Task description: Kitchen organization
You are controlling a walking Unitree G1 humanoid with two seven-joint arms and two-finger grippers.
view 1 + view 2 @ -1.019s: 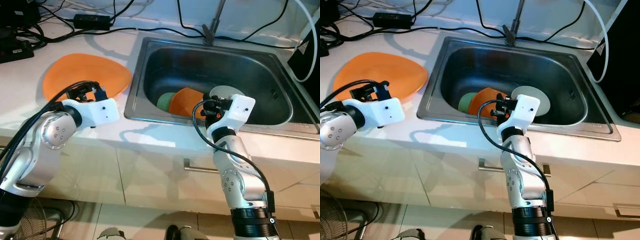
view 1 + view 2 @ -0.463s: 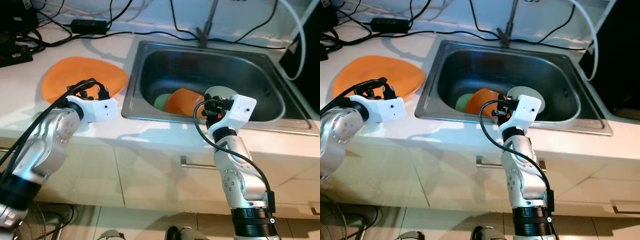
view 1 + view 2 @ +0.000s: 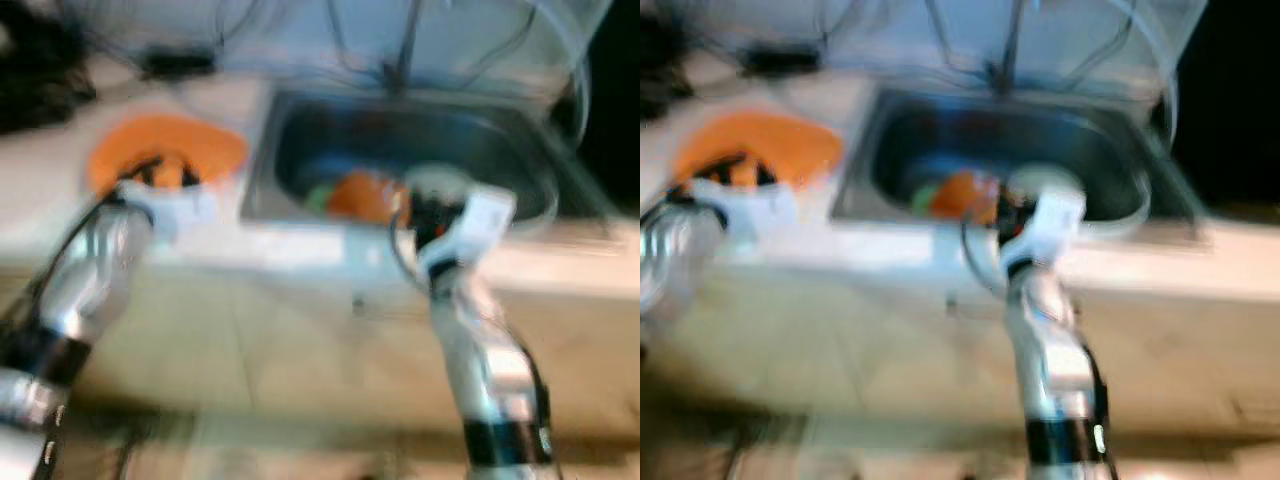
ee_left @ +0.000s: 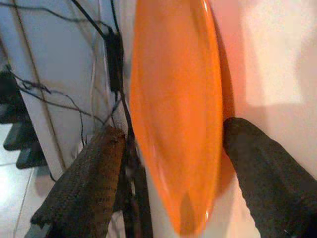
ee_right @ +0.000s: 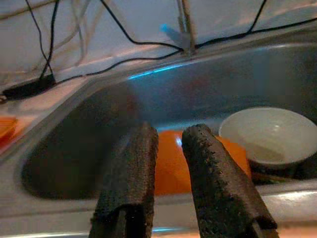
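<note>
Black cables (image 5: pixel 148 42) trail along the wall behind the faucet (image 5: pixel 185 25).

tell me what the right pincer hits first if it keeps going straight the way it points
Probably the faucet or the wall behind the sink, as the right pincer points level, over the orange dish; the white bowl sits off to one side. Depth is unclear.

Readable text: you will find none in any view.
Head views: too blurred for you to read any lettering.
Wrist views: sharper, yet you see no labels, brands, numbers or signs.
</note>
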